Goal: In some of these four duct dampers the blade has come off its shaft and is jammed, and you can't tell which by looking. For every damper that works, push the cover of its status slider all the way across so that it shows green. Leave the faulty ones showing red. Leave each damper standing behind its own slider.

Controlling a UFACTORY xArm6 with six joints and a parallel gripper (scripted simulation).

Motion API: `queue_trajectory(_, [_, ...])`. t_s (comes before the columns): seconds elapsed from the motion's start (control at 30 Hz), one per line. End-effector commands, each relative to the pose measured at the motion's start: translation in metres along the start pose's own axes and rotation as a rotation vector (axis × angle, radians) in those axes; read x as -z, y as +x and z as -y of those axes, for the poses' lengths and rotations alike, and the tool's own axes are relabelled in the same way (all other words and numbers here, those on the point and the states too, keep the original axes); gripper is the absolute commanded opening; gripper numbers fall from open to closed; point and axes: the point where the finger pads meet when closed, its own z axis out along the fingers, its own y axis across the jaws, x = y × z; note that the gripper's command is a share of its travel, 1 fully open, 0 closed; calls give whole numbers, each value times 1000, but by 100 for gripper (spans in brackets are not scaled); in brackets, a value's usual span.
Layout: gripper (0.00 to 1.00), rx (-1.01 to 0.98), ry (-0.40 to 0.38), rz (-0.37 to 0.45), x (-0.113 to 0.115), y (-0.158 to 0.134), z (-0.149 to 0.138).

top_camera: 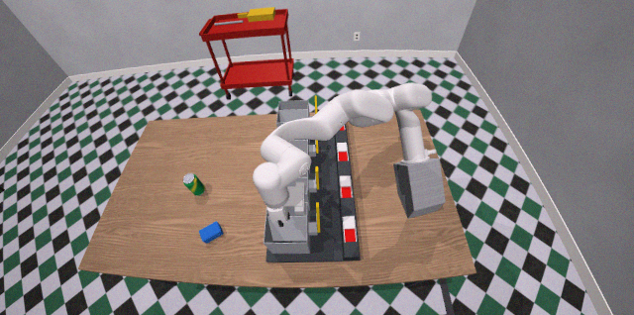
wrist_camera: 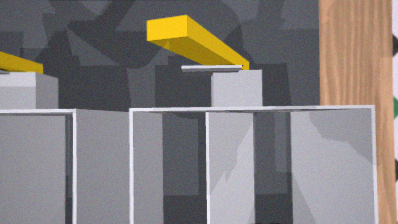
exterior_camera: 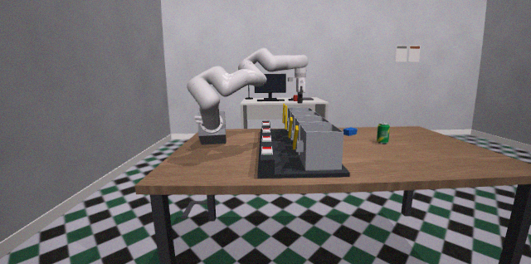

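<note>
Four grey duct dampers stand in a row on a dark base [top_camera: 312, 196], each with a yellow lever, such as the one on the nearest damper [top_camera: 317, 217]. Beside them lie the status sliders [top_camera: 350, 235] [top_camera: 345, 191] [top_camera: 342, 156], each showing red next to a white cover; the farthest slider is mostly hidden by my arm. My gripper [top_camera: 283, 223] hangs above the nearest damper [top_camera: 287, 236] and is shut on nothing; it also shows in the exterior view [exterior_camera: 299, 97]. The wrist view looks down on that open damper box [wrist_camera: 252, 165] and its yellow lever [wrist_camera: 195, 42]; my fingers are not visible there.
A green can [top_camera: 194, 184] and a blue block [top_camera: 210, 232] lie on the table left of the dampers. My grey base pedestal [top_camera: 420, 187] stands at the right. A red cart [top_camera: 250, 50] stands on the floor behind the table.
</note>
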Motion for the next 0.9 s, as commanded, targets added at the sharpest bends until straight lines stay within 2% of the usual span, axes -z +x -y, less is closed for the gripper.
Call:
queue_trajectory(0.0, [0,-1,-3,3,3,-1,0])
queue_trajectory(0.87, [0,35,-3,3,2,-1,0])
